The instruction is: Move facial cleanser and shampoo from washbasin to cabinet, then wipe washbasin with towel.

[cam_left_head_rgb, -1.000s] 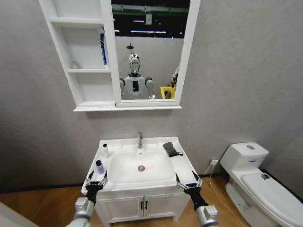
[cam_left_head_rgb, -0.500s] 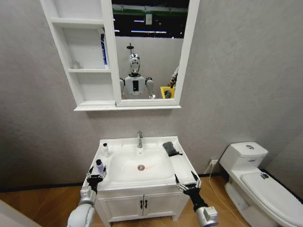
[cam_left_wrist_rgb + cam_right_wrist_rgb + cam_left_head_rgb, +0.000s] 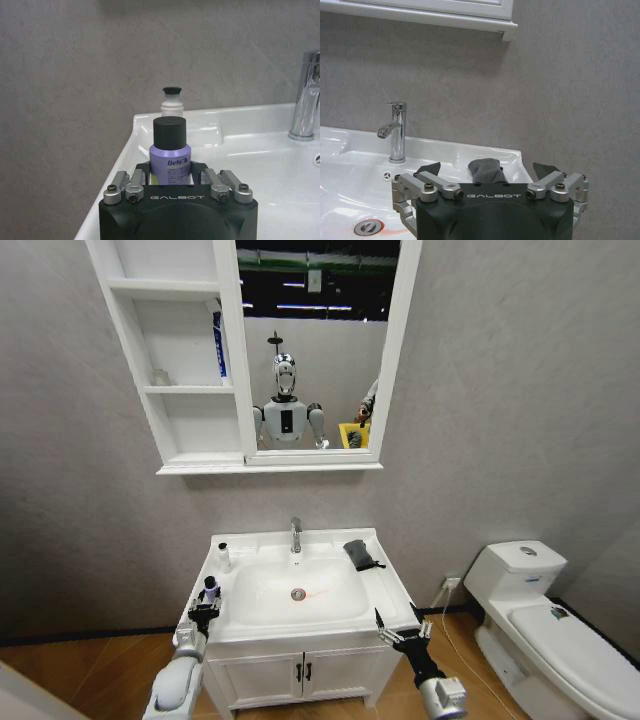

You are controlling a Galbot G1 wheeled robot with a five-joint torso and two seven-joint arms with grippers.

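The right gripper (image 3: pixel 492 187) hung with its fingers (image 3: pixel 432 172) spread wide above the front of the washbasin (image 3: pixel 350 165). Beyond it, the dark grey towel (image 3: pixel 486 171) lay bunched on the flat rim near the back corner. The chrome tap (image 3: pixel 396 131) stood upright at the back edge, and the drain (image 3: pixel 368 227) sat in the bowl. The cabinet's (image 3: pixel 445 11) underside ran along the wall above.

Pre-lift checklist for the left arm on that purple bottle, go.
1. Left gripper straddles the purple bottle, jaws either side: ok.
2. Jaws shut on the bottle: ok.
3. Bottle upright on the washbasin rim: ok.
4. Small white bottle stands apart behind it, out of the grasp: ok.
5. Right gripper open at the basin's front right corner, away from the towel: ok.
6. Cabinet has free shelf room: ok.
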